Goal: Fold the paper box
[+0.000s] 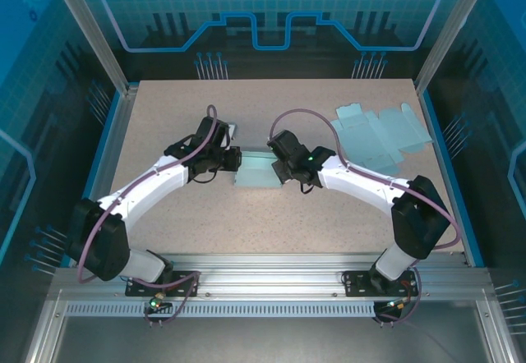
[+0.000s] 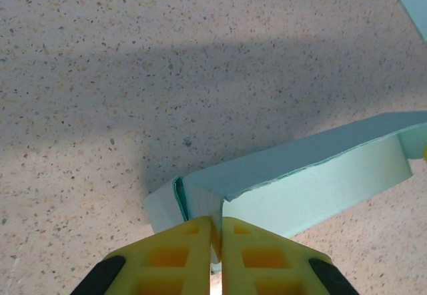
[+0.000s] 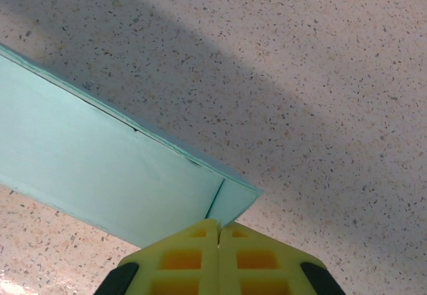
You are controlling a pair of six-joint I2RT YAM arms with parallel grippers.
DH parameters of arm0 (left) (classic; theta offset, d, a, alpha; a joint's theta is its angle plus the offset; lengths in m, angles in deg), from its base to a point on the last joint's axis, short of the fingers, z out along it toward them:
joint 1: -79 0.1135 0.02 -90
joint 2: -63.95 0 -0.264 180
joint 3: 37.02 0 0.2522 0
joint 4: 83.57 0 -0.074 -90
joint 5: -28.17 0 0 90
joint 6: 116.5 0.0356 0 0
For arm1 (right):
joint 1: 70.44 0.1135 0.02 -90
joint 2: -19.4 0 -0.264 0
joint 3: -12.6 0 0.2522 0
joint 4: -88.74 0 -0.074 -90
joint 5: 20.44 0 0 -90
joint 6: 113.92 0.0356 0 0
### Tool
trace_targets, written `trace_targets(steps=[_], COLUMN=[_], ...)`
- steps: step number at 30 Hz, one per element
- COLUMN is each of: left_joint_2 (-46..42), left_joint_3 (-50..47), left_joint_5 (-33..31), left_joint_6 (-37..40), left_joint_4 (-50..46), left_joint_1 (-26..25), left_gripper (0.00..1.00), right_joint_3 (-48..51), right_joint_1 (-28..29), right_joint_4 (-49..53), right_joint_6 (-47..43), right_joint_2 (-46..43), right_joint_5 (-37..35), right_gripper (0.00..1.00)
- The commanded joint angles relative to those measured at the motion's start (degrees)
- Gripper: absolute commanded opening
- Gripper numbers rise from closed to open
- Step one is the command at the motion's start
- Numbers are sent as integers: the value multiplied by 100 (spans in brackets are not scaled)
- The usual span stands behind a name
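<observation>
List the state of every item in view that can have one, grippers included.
paper box: partly folded, between the two grippers.
left gripper: slightly open, around an edge at one end of the box.
right gripper: shut, tips at the box's corner; whether it pinches paper cannot be told.
flat box blanks: unfolded, lying flat at the far right of the table.

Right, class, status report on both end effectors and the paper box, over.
Left end effector slightly open around paper box edge. Right end effector shut at its opposite corner. Box partly folded. Flat blanks far right, out of the way.
</observation>
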Motion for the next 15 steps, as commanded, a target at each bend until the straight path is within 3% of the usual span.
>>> trace_targets(steps=[1,9,15], left_joint_2=[-239,-376,-513], left_joint_3=[-124,-699,-1355], left_joint_5=[202,-104,-180], left_joint_6=[-186,-49,257], left_joint_4=[454,678,1426], left_joint_1=[-115,-115,-117], left_gripper=[11,5,3], right_joint_3=[-158,-64,165], right_joint_1=[210,236,264], right_joint_4=[-125,-201,-379], right_joint_6=[-110,-97,2], right_joint_2=[114,99,2], right_joint_5=[185,151,103], right_gripper=[0,0,0])
